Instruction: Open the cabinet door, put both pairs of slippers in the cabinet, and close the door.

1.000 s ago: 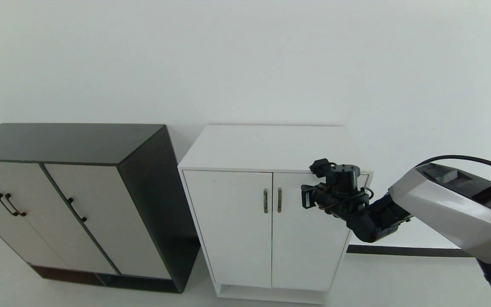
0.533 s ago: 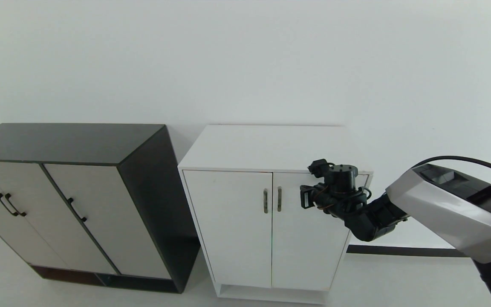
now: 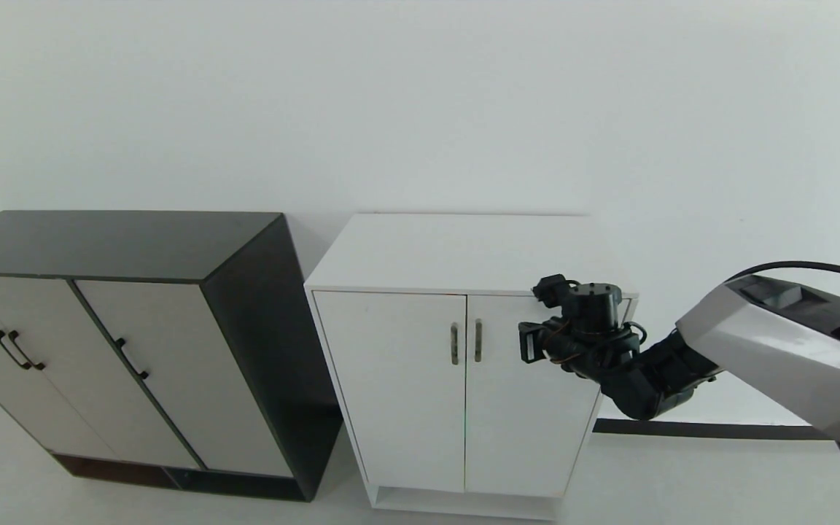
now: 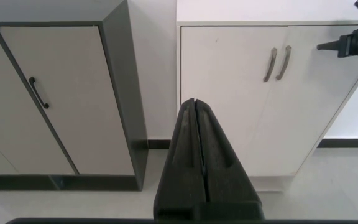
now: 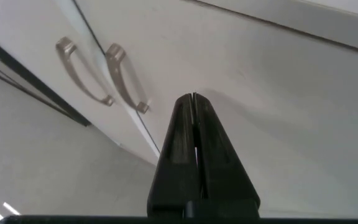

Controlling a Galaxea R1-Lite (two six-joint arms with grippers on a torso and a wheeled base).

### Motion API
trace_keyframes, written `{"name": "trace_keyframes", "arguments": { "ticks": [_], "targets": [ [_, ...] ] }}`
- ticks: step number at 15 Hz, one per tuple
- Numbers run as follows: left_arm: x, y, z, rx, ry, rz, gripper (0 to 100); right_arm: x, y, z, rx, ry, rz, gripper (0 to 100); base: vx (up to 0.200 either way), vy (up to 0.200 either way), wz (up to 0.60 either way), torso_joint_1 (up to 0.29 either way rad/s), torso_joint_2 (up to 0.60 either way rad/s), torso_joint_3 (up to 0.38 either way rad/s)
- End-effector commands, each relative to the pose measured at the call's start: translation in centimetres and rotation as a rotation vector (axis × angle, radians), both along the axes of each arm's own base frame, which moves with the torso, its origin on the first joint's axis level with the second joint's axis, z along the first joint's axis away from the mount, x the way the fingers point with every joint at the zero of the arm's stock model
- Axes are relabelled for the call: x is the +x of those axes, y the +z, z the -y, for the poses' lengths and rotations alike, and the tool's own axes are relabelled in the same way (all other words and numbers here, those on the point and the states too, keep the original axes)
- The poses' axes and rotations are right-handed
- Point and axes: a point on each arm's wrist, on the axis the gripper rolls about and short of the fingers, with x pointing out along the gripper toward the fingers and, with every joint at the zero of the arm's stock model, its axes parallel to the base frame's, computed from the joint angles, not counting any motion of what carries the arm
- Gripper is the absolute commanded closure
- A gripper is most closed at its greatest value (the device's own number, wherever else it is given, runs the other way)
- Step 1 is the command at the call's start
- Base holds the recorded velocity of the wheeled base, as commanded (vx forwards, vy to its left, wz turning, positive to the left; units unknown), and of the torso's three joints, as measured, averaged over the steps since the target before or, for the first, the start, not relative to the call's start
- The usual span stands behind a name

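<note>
The white cabinet point(image 3: 456, 251) stands in the middle of the head view with both doors shut. Two metal handles point(image 3: 466, 342) sit side by side at the centre seam. My right gripper point(image 3: 523, 343) is shut and empty, held in front of the right door point(image 3: 522, 437) at handle height, a short way right of the handles. In the right wrist view its tip point(image 5: 194, 97) is close to the door, beside the handles point(image 5: 126, 78). My left gripper point(image 4: 195, 102) is shut and empty, farther back from the white cabinet point(image 4: 229, 93), pointing at its left door.
A dark cabinet point(image 3: 121, 244) with three pale doors and black handles stands directly left of the white one. A white wall runs behind both. Bare floor point(image 3: 682, 481) lies in front and to the right, with a dark baseboard strip point(image 3: 697, 430).
The right arm has barely moved, and the gripper still sits a short way right of the handles. The cabinet doors have stayed shut.
</note>
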Motion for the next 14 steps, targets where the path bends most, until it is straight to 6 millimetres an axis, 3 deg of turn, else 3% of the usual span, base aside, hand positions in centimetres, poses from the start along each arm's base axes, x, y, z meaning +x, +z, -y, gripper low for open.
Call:
{"name": "trace_keyframes", "arguments": {
  "ticks": [1, 5, 7, 10, 14],
  "targets": [
    [0.0, 0.0, 0.0, -0.001, 0.0, 0.0, 100, -3.9, 4.0, 1.9, 0.006, -0.007, 0.018, 100, 0.0, 0.0, 0.0, 0.0, 0.0, 0.0],
    [0.0, 0.0, 0.0, 0.0, 0.0, 0.0, 100, -13.4, 7.7, 6.5, -0.022, -0.074, 0.009, 100, 0.0, 0.0, 0.0, 0.0, 0.0, 0.0],
    [0.0, 0.0, 0.0, 0.0, 0.001, 0.0, 100, -17.5, 8.4, 8.5, -0.028, -0.093, 0.014, 100, 0.0, 0.0, 0.0, 0.0, 0.0, 0.0],
    [0.0, 0.0, 0.0, 0.0, 0.0, 0.0, 100, -23.8, 8.4, 11.7, -0.039, -0.176, 0.041, 100, 0.0, 0.0, 0.0, 0.0, 0.0, 0.0],
    [0.0, 0.0, 0.0, 0.0, 0.001, 0.0, 100, -32.0, 6.3, 15.9, -0.067, -0.25, 0.028, 100, 0.0, 0.0, 0.0, 0.0, 0.0, 0.0]
  ]
}}
